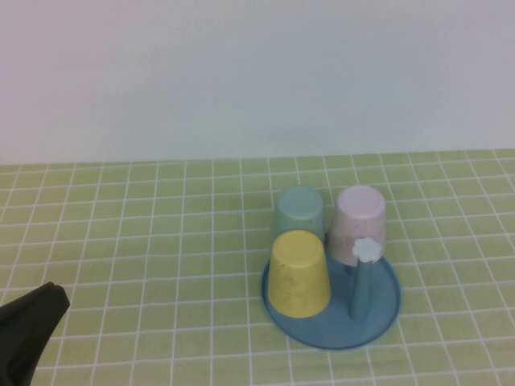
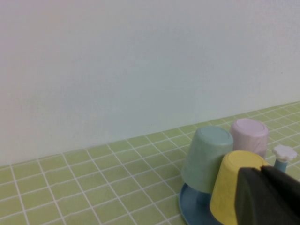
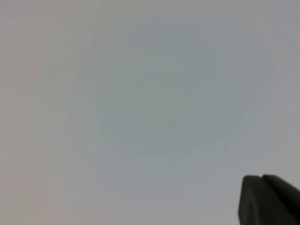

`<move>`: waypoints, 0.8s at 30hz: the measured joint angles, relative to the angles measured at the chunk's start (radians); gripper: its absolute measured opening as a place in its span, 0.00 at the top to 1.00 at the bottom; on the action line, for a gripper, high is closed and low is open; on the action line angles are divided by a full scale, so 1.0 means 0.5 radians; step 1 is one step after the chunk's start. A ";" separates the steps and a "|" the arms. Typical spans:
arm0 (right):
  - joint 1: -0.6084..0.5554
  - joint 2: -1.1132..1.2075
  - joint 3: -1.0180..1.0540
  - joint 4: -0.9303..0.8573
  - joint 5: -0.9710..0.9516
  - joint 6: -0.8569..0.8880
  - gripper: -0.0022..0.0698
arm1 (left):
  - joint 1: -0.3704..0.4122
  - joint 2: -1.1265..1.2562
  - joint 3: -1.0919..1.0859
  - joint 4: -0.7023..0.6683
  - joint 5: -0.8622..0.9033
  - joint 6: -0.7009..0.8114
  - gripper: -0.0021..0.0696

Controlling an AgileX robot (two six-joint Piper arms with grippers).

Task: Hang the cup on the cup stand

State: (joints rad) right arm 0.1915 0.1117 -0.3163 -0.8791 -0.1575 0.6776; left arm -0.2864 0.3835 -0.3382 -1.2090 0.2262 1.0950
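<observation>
- We keep our left gripper closed on nothing, high over the table's near-left corner, well apart from the cups.
- Our right gripper is closed and empty too; its wrist view shows only blank wall, and the high view does not show it.
- The cup sits upside down on the cup stand, at the near-left of the tray, apparently already over a post.
- The teal-green cup and pink cup stand inverted just behind it; one bare post with its white knob stands beside it.
- We judge the hanging done; the sound move is to stay clear and not nudge the stand.
</observation>
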 joint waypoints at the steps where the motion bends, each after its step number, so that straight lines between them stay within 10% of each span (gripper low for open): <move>1: 0.000 0.000 0.000 0.000 0.037 0.000 0.97 | 0.000 0.000 0.000 0.000 0.000 0.000 0.97; 24: 0.000 -0.058 0.389 0.835 0.531 -0.544 0.97 | 0.174 -0.017 0.000 0.000 0.092 0.000 0.97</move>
State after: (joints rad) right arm 0.1915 0.0829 -0.1220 -0.4616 0.1082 0.4055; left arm -0.1993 0.3751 -0.3382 -1.2090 0.2721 1.0950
